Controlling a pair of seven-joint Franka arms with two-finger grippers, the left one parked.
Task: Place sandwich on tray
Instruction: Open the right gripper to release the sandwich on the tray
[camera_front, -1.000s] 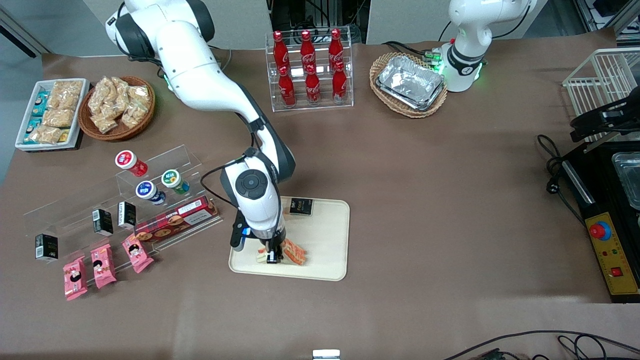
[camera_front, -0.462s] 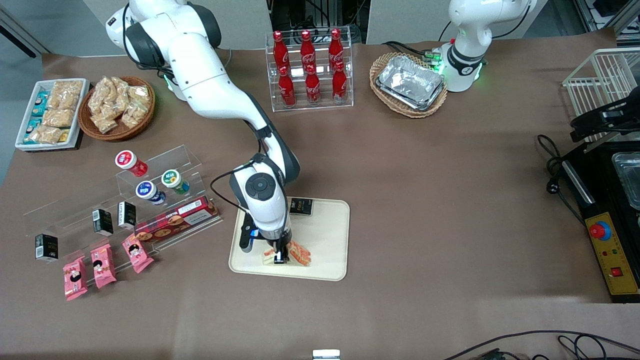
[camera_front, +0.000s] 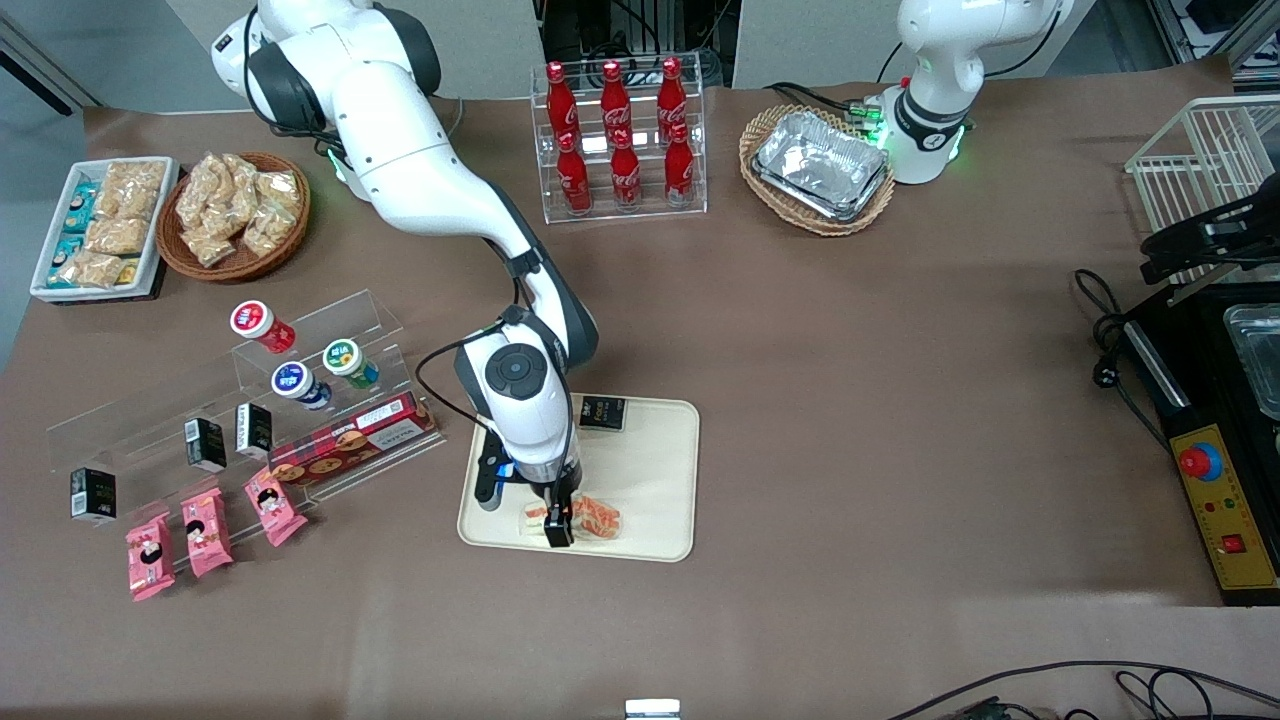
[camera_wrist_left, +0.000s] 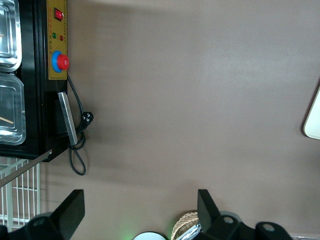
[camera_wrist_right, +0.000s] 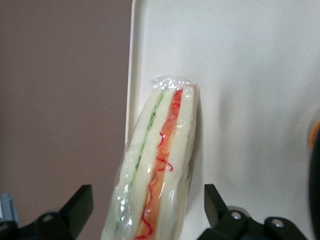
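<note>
The sandwich (camera_front: 592, 517), a plastic-wrapped wedge with white bread and orange and green filling, lies on the cream-beige tray (camera_front: 650, 450) near the tray's edge closest to the front camera. My right gripper (camera_front: 556, 526) stands straight over it with its fingers open on either side. In the right wrist view the sandwich (camera_wrist_right: 160, 165) sits between the two black fingertips (camera_wrist_right: 80, 205) with a gap on each side, and it rests on the tray (camera_wrist_right: 250, 75) close to the rim. A corner of the tray (camera_wrist_left: 314, 120) shows in the left wrist view.
A small black packet (camera_front: 602, 412) lies on the tray's edge farthest from the front camera. A clear acrylic stand (camera_front: 250, 400) with small jars, black boxes and a red box is beside the tray, with pink snack packets (camera_front: 205, 530) in front of it. Cola bottles (camera_front: 620, 140) and a foil-tray basket (camera_front: 818, 168) stand farther back.
My gripper has moved a little nearer the front camera and lower over the tray with the sandwich. The sandwich now lies flatter on the tray and the fingers stand apart from it.
</note>
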